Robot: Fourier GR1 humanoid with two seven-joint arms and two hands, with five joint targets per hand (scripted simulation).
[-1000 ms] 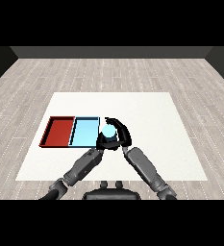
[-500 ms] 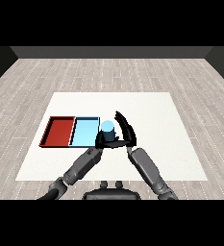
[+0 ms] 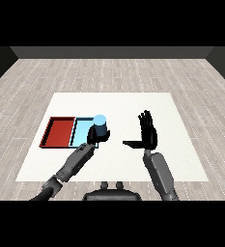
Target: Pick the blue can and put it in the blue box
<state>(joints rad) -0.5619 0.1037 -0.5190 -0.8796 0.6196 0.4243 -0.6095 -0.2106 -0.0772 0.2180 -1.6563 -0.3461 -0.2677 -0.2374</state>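
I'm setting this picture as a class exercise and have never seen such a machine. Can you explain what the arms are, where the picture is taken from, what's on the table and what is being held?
You are looking down from the robot's own head. Two grey forearms end in black hands. On the white table lie a red tray and a light blue tray, side by side. The left hand curls round a blue can at the blue tray's right edge; whether the can rests in the tray I cannot tell. The right hand is open, fingers straight, holding nothing.
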